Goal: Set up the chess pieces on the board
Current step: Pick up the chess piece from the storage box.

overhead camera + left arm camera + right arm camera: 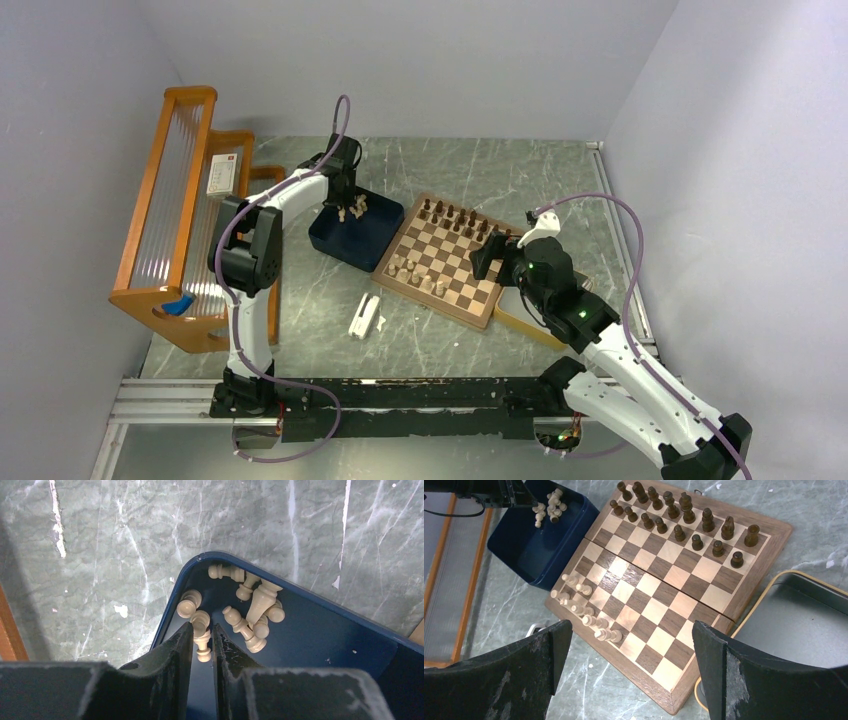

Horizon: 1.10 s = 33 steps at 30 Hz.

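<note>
The board lies mid-table. Dark brown chess pieces stand in two rows along its far edge, and several pale ones stand at its near left edge. More pale pieces lie heaped in a corner of the dark blue tray. My left gripper is over that corner, part open around a pale pawn. My right gripper hangs wide open above the board's near right side, holding nothing.
An orange wooden rack stands along the left wall. A small white object lies on the table in front of the board. A yellow-rimmed tray sits against the board's right side, under my right arm.
</note>
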Each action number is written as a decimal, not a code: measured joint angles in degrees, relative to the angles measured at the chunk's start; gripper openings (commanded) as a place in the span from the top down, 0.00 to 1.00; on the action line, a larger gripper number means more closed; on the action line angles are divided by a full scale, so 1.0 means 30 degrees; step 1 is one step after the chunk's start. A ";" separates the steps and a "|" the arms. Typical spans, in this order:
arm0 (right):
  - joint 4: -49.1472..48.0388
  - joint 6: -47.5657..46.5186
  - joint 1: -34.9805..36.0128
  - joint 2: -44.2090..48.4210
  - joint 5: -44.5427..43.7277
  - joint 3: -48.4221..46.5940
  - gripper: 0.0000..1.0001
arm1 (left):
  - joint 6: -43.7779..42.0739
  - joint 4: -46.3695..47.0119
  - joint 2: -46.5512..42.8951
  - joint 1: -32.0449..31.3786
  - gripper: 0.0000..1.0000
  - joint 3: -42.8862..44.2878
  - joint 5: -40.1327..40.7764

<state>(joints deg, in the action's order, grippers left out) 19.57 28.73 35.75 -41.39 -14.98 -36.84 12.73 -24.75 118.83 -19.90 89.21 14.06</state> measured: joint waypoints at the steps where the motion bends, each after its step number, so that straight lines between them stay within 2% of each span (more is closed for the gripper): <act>1: 0.0000 0.0007 0.0000 0.0000 0.0000 0.0000 0.05 | 0.0000 0.0000 0.0000 0.0000 0.74 0.0000 0.0007; 23: 0.0007 0.0000 0.0000 0.0160 -0.0160 0.0000 0.05 | -0.0270 -0.0211 0.0525 0.0000 0.74 0.0248 0.0109; 33: 0.0007 0.0007 0.0000 0.0189 -0.0160 0.0000 0.05 | -0.0423 -0.0262 0.0976 0.0000 0.79 0.0495 0.0051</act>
<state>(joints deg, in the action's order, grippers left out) 19.59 28.75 35.75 -40.82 -15.46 -36.84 11.46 -25.54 121.75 -19.90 90.70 14.22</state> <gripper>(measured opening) 0.949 0.227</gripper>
